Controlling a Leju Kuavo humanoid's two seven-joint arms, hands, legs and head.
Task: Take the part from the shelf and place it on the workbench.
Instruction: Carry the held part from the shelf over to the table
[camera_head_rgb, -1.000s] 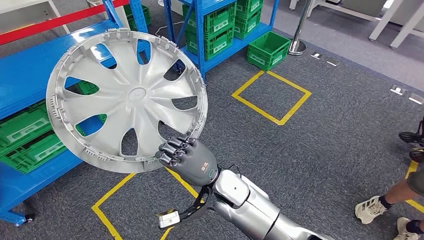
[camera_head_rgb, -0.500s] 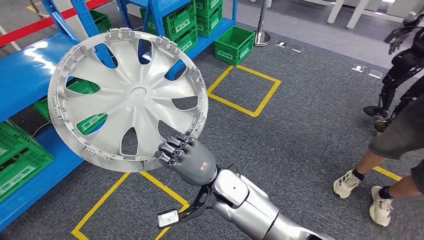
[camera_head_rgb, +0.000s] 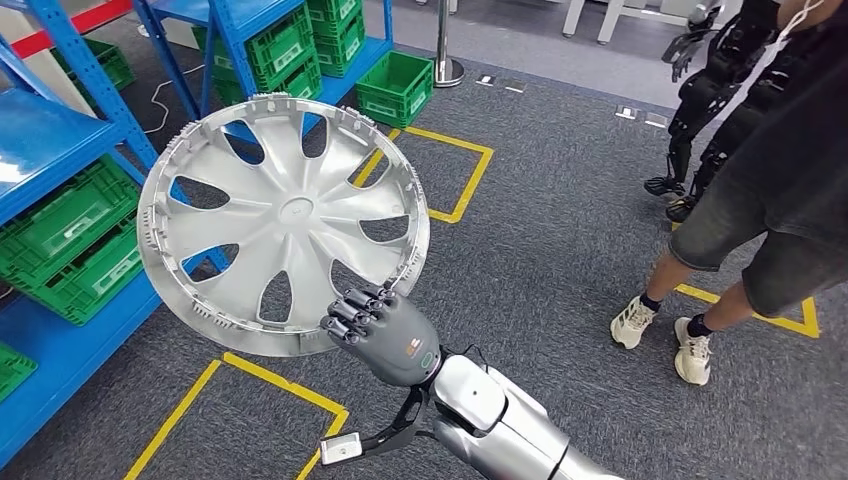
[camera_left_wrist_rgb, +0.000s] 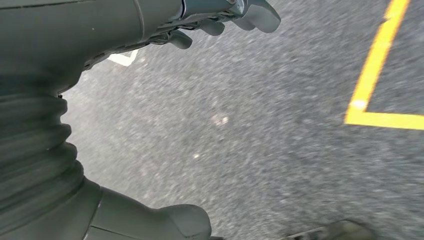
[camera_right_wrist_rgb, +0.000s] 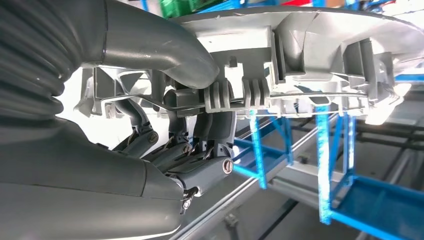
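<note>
Silver part carried clear of the shelf

Head view: the wheel cover (camera_head_rgb: 283, 223) is gripped at its rim by the right hand (camera_head_rgb: 385, 330), beside the blue shelf (camera_head_rgb: 60, 150). Left wrist view: the left hand (camera_left_wrist_rgb: 220, 20) hangs empty, fingers loosely apart. Right wrist view: fingers (camera_right_wrist_rgb: 200, 135) are clamped on the rim; it should be kept level.

The hubcap (camera_head_rgb: 285, 225) was silver-grey with dark spoke cut-outs. The right hand (camera_head_rgb: 385, 330) was dark grey, its arm silver. The shelf (camera_head_rgb: 60, 120) was blue, the crates (camera_head_rgb: 395, 88) green. Yellow lines (camera_head_rgb: 455, 170) crossed the speckled grey carpet (camera_head_rgb: 560, 230).
</note>
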